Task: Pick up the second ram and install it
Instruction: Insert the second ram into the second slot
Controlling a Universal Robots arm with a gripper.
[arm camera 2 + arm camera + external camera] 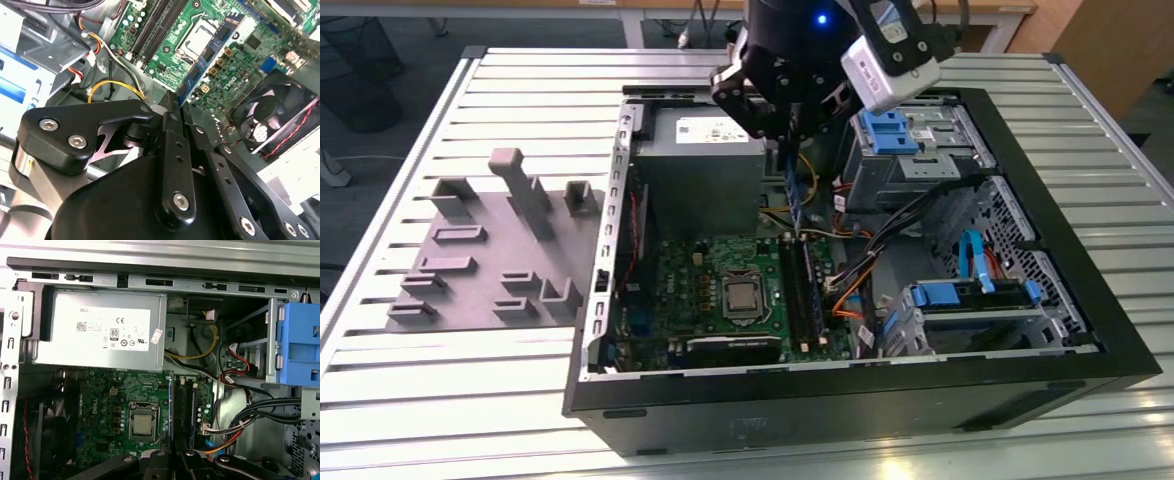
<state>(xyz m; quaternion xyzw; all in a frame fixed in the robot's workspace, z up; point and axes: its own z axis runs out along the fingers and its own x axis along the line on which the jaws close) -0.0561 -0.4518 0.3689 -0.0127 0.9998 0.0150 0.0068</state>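
Note:
My gripper (790,150) is shut on the second ram (791,195), a narrow blue stick that hangs down from the fingers inside the open computer case (1067,330). The stick's lower end is just above the far end of the black memory slots (802,290) on the green motherboard (707,285). In the second wrist view the ram (212,55), with dark chips and a pale label, juts out from between the black fingers (172,130). The first wrist view looks at the ram (171,410) edge-on, lined up beside the slots (186,405).
The grey power supply (700,165) sits close beside the ram, and bundled cables (854,270) run on the other side of the slots. Blue drive caddies (887,130) stand beyond. A grey pegged fixture (494,240) lies on the slatted table at the exterior view's left.

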